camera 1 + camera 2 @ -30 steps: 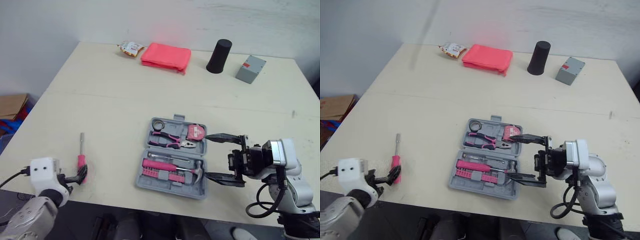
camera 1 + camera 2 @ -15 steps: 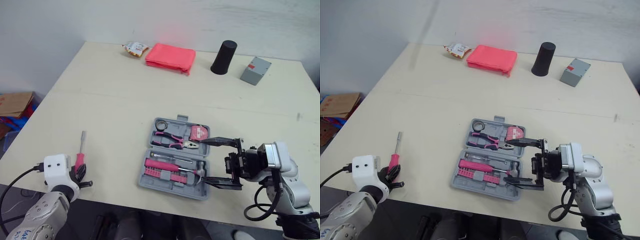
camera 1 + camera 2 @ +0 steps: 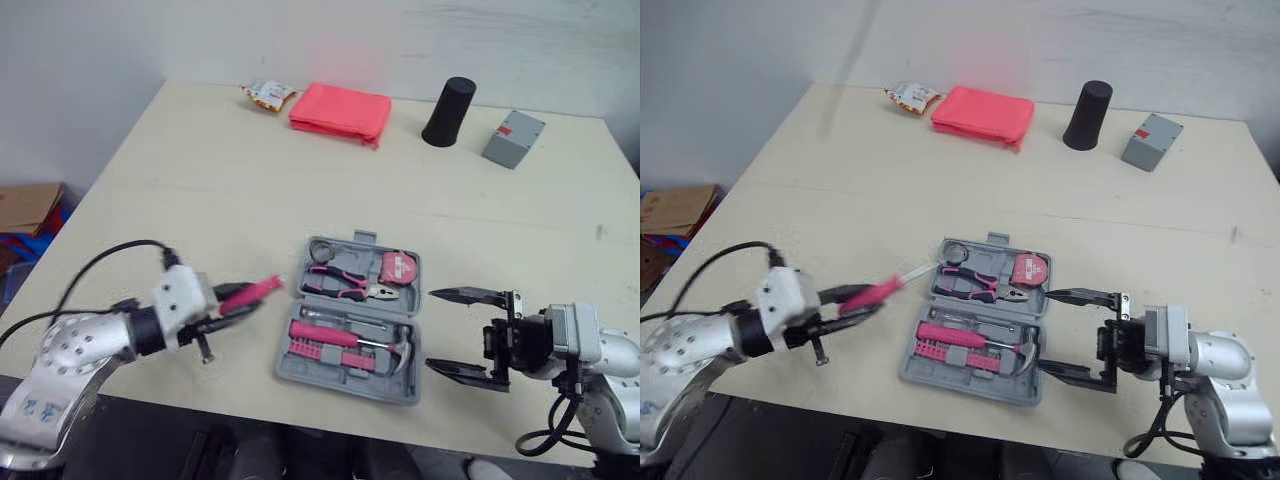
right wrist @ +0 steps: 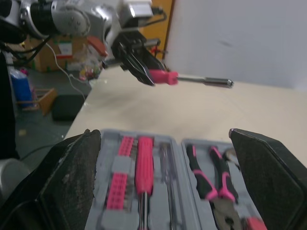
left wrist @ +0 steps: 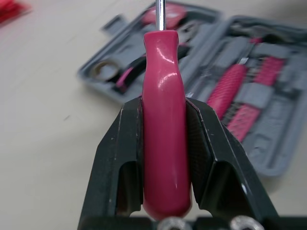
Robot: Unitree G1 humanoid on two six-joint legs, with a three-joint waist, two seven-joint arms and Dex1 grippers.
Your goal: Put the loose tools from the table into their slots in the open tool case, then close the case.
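Near edge, 9 o'clock of the tool case, left gripper: one, its arm reaching in from 8 o'clock, fingers clenched on the pink handle of the screwdriver.
Held screwdriver: one, clear of the table, shaft aimed at about 2 o'clock toward the case's left rim.
At 3 o'clock of the case, right gripper: one, forearm low along the near edge, fingers spread wide with nothing between them, tips pointing to 9 o'clock, just beside the case wall.
Centre, tool case: one, grey, lying open and flat, lid half toward 12 o'clock.
Slots filled: one pair of pliers, one tape measure, one hammer, one slim metal tool, one strip of pink bits — plus one small ring.
Far edge, 11 to 1 o'clock: four things in a row — one snack packet, one pink pouch, one black cylinder, one grey box.
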